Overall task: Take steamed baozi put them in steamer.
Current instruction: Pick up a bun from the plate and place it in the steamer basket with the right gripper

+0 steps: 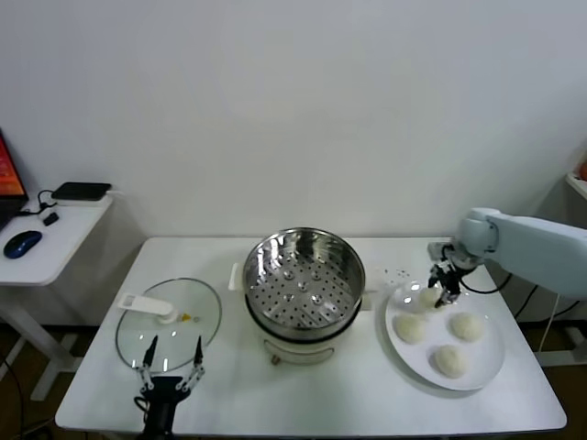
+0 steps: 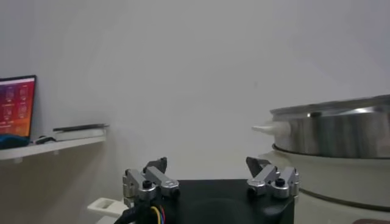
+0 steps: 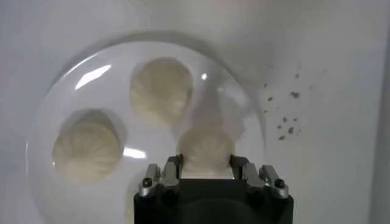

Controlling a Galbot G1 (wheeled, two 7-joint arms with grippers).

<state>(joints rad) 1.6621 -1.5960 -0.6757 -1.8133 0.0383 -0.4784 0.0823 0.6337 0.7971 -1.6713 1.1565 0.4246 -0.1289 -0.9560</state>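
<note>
**Bun gripped over plate, steamer empty**

Side desk (image 1: 55, 240) at far left, apart from main table, bearing dark mouse (image 1: 22, 243) and flat black device (image 1: 81, 191).

Glass lid (image 1: 170, 323) flat on white table (image 1: 303, 403), left of steamer, white handle (image 1: 149, 306) on top. Left gripper (image 1: 171, 366) parked at near table edge, just before lid, fingers (image 2: 152, 178) spread wide, nothing between them. Same seen from left wrist: both fingertips well apart, steamer wall off to one side.

Steamer (image 1: 304, 278) at table centre: shiny steel basket, perforated floor bare, seated on cream pot base (image 1: 298, 348). No baozi inside.

White plate (image 1: 486, 367) right of steamer, near right table edge. Three steamed baozi (image 1: 467, 325) lying on it: one toward steamer side (image 1: 409, 328), one toward far right, one nearest front edge (image 1: 449, 359). Fourth bun (image 1: 428, 296) at plate's rear-left rim, caught in right gripper (image 1: 441, 291).

Right gripper reaching in from right edge on pale arm (image 1: 537, 252), pointed down over plate's back edge. From right wrist: fingers (image 3: 172, 168) narrowed on either side of bun (image 3: 206, 150), pads touching its flanks, two other buns (image 3: 161, 90) (image 3: 85, 152) resting on plate (image 3: 42, 115) beyond. Whether held bun touches plate or sits just above it: cannot tell. Scatter of small dark specks (image 3: 285, 119) on table beside plate.
</note>
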